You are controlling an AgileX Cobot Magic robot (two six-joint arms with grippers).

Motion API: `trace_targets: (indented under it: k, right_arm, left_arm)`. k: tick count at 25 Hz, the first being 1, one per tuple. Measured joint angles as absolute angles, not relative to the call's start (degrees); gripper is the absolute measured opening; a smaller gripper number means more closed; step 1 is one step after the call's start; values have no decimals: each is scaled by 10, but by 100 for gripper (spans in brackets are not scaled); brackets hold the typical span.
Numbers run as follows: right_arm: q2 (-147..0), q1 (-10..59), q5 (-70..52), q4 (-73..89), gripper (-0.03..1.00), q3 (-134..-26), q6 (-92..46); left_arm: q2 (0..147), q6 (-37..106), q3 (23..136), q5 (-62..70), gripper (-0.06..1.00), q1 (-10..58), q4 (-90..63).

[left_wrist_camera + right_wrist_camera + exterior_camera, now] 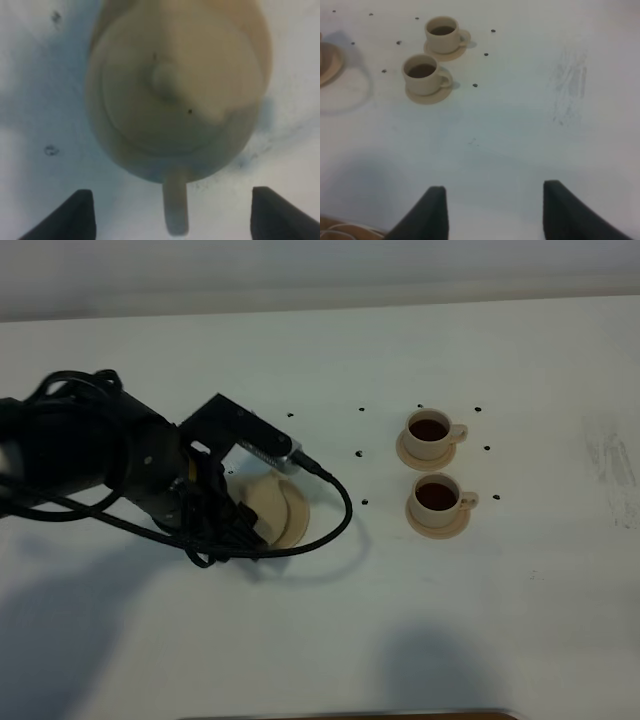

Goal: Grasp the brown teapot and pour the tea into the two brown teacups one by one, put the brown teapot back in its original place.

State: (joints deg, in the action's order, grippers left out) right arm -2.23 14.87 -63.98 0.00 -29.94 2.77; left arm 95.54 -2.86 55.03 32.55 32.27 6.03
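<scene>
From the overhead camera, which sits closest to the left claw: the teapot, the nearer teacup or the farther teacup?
1. Brown teapot, right under the left gripper, on its saucer.
2. Front teacup, off to the right.
3. Rear teacup, right and farther back.

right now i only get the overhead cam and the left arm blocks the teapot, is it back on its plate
Observer: The left wrist view shows the brown teapot from above, lid on, sitting on the beige saucer plate.
Operator: has the left hand let go of it
Observer: Yes. The left hand is open, its fingers standing wide on either side of the loop handle and not touching it.
Operator: where's the right hand, i can't see it
Observer: The right hand is open over bare table, empty, looking toward the two brown teacups, which hold dark tea.
</scene>
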Motion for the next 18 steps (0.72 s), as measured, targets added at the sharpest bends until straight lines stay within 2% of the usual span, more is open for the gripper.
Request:
trace_targets:
  k: [3, 8, 12, 18]
  right_arm:
    - [-22, 149, -640, 0, 44, -299, 28]
    - [-22, 149, -640, 0, 44, -299, 28]
    - [-22, 149, -640, 0, 44, -299, 28]
    - [-22, 149, -640, 0, 44, -299, 28]
  left_arm:
    - [930, -32, 551, 326, 63, 320, 82]
    - [926, -38, 551, 329, 63, 270, 112]
    - [911, -39, 551, 330, 63, 209, 117]
    - [843, -40, 551, 348, 63, 80, 122]
